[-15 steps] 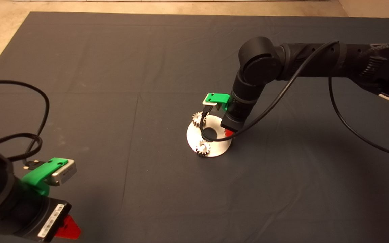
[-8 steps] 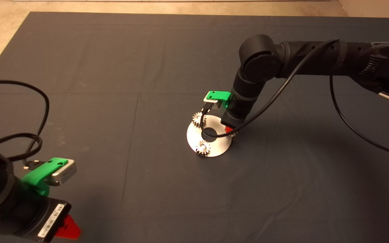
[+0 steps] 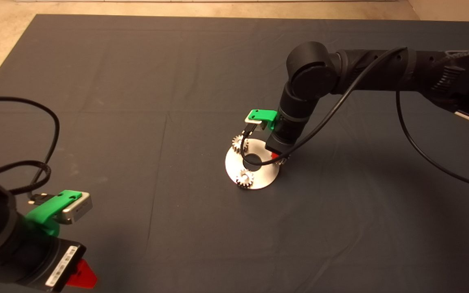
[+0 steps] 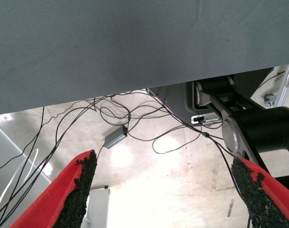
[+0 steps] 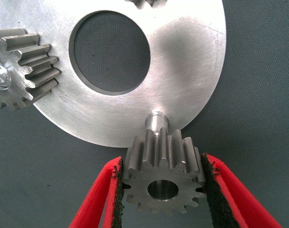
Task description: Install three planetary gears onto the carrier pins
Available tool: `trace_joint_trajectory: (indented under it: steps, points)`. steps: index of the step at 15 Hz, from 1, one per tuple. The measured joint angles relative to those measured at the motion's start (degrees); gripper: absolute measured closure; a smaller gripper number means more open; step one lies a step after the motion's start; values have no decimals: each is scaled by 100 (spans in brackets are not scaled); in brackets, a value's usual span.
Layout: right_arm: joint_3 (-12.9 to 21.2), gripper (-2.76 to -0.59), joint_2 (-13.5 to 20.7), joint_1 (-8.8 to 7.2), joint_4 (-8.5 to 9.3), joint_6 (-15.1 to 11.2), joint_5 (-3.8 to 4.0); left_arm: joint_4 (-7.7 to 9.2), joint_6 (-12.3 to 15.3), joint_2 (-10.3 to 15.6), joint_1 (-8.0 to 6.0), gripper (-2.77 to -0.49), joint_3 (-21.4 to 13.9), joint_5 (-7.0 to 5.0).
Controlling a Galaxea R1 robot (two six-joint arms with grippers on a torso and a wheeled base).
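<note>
The shiny round disc (image 3: 259,175) lies mid-mat. Two planetary gears (image 3: 239,143) (image 3: 244,178) sit on carrier pins on its far-left and near side. My right gripper (image 3: 276,156) hovers over the disc's right rim. In the right wrist view it (image 5: 161,161) is shut on the third gear (image 5: 162,176), held by its teeth between both pads. That gear hangs just short of a bare pin (image 5: 156,118) at the rim of the disc (image 5: 182,71), apart from it. A seated gear (image 5: 21,66) shows on the disc's other side. My left gripper (image 3: 82,274) is parked at the lower left, open (image 4: 168,190).
The dark mat (image 3: 136,122) spreads wide around the disc. A black cable (image 3: 340,106) loops from the right arm down over the disc's centre hole. The left wrist view shows the mat's edge (image 4: 135,85) and cables on the floor.
My right gripper has shifted slightly toward the mat's far side with the gear; the gear's edge now shows at the disc's right rim. The left arm has not moved.
</note>
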State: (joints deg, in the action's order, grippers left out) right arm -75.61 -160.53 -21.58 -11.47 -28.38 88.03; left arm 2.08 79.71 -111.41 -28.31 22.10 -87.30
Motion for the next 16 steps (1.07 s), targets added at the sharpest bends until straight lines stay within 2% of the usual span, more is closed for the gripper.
trace_joint_trajectory:
  steps: [5,8,16]
  points:
    - [-10,-102,0,-2,0,-23,1,3,0,0,0,-202,-24,0]
    - [-24,-102,2,-20,-8,-45,-33,4,0,0,0,-202,-24,0]
    - [-43,-102,2,-38,-52,-65,-34,4,0,-2,0,-202,-24,0]
